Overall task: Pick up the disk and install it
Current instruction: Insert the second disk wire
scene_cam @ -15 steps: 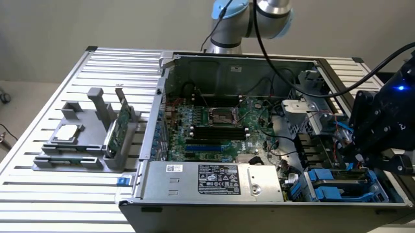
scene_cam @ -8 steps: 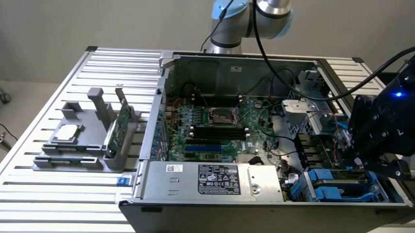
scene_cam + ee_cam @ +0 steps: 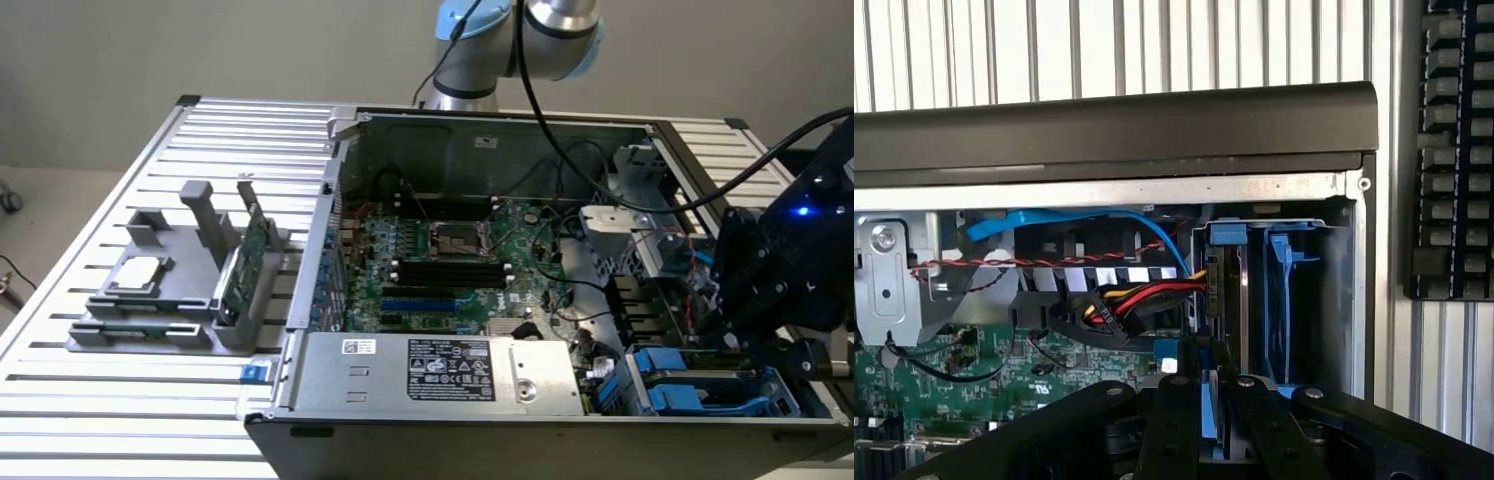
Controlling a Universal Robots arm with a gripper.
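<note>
A slatted aluminium table [image 3: 80,330] fills my exterior view, with an open computer case [image 3: 534,130] lying on it. The disk [image 3: 1206,400], edge-on, sits pinched between my gripper [image 3: 1206,430] fingers, right over the blue drive bay [image 3: 1279,290] at the case corner. Beside it run red and yellow power cables [image 3: 1144,295]. Further off, the motherboard [image 3: 441,260], then a grey fixture [image 3: 160,290] holding a green card [image 3: 247,255]

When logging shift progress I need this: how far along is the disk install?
Pickup looks done: the gripper appears closed on the disk, the bay's blue frame showing below the fingers. In hand: it hangs right in front of the computer's drive bay. Left: the disk is not yet seated in the bay.
</note>
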